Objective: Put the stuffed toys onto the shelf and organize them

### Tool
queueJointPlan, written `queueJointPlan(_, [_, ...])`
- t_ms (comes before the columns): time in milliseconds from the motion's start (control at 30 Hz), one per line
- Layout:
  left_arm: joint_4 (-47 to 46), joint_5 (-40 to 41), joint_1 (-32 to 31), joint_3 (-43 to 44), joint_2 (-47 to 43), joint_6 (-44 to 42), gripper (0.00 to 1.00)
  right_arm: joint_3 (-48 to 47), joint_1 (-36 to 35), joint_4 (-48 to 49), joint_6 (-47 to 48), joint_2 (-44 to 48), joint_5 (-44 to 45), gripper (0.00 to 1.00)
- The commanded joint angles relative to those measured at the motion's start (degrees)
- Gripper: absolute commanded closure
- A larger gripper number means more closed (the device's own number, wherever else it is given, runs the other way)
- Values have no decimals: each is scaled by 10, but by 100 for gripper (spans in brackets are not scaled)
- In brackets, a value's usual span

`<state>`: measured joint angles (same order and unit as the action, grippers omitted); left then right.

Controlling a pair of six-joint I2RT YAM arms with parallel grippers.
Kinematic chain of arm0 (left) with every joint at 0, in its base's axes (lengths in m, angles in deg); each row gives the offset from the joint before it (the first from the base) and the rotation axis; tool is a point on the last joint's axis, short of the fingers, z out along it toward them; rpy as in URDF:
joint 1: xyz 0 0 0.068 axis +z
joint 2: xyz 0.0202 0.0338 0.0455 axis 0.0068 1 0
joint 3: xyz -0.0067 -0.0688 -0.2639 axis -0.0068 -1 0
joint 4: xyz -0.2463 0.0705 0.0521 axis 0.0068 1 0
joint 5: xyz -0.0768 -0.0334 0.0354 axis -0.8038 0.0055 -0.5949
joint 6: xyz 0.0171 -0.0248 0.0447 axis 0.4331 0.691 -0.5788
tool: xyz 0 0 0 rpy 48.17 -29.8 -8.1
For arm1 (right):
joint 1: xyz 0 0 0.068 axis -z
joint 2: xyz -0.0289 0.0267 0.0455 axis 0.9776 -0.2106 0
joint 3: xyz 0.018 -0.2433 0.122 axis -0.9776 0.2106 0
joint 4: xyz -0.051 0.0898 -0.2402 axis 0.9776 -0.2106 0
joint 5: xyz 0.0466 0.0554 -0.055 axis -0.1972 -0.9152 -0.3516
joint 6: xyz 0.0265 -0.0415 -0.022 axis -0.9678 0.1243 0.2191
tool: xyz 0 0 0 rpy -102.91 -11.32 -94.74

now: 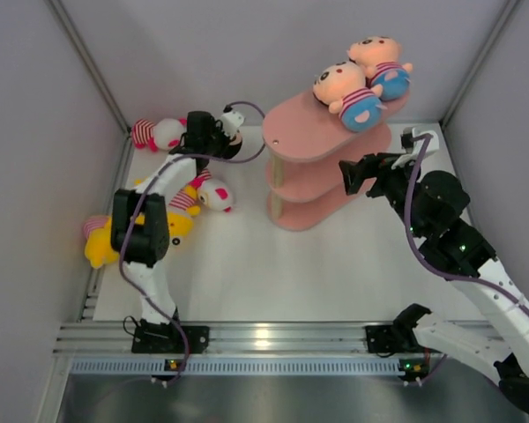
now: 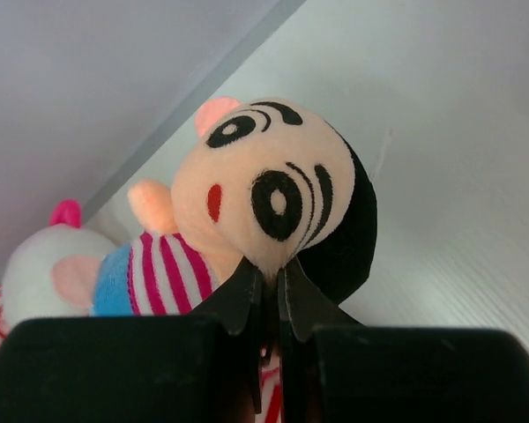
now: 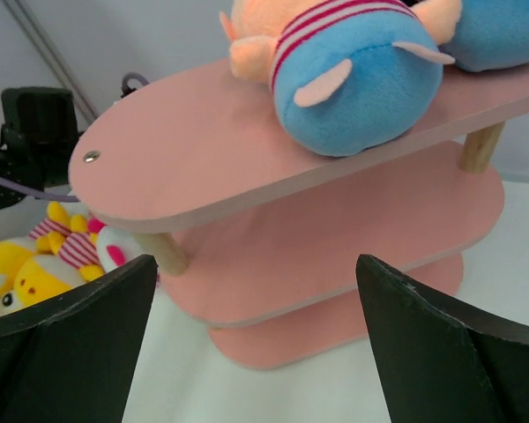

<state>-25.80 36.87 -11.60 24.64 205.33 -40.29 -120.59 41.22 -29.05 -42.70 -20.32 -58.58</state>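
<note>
Pinching the peach-faced toy (image 2: 273, 194), left claw (image 2: 271, 291) clamped; right claw (image 3: 256, 264) agape.

Peach-faced toy (image 2: 273, 189) is fuzzy plush, cloth all over. The shelf (image 3: 203, 150) has smooth matt pink boards, and its posts (image 3: 480, 148) look like bare pale wood. There's a shiny metal screw (image 3: 92, 156) at frame left. Table (image 1: 273, 273) is smooth white, the rail (image 1: 273, 337) ribbed glossy metal.

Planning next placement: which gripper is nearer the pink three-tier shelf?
Right. The right gripper sits open beside the shelf; the left gripper, farther off opposite, pinches a peach-faced plush doll.
</note>
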Motion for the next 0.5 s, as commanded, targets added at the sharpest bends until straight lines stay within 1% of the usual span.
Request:
queueJointPlan(0, [60,-89,3,-70,-171,-15,100,-74,5,-83,8,-4,-74,5])
queueJointPlan(33, [77,-101,2,-87,-198,-18,100,-82,4,-97,9,-7,-91,5])
queueJointPlan(67, [102,-125,2,-101,-249,-21,100,-91,5,-127,11,-10,-101,5])
queueJointPlan(133, [181,-145,3,-130,-296,-26,100,-118,5,-160,21,-14,-123,5])
queueJointPlan(167, [205,-161,3,-140,-347,-38,100,-125,5,-172,23,-15,-131,5])
queueJointPlan(200, [262,-174,3,-158,-374,-46,100,-142,6,-200,27,-16,-140,5])
queueJointPlan(233, [294,-187,3,-164,-399,-57,100,-150,5,-211,28,-18,-157,5])
queueJointPlan(267, [328,-202,3,-168,-451,-89,100,-158,5,-220,25,-17,-166,5])
queueJointPlan(300, [377,-244,3,-170,-476,-112,100,-171,5,-234,17,-16,-175,5])
queueJointPlan(333, [456,-261,3,-174,-502,-137,100,-175,5,-235,12,-13,-201,5])
queueJointPlan(367, [496,-277,3,-176,-553,-172,100,-177,5,-235,7,-11,-215,6])
queueJointPlan(400, [531,-300,3,-177,-576,-187,100,-175,5,-227,-3,-6,-231,8])
queueJointPlan(433, [610,-315,3,-176,-595,-205,100,-174,5,-223,-8,-4,-258,10])
queueJointPlan(467, [646,-326,3,-175,-634,-244,100,-173,5,-222,-13,-5,-272,12])
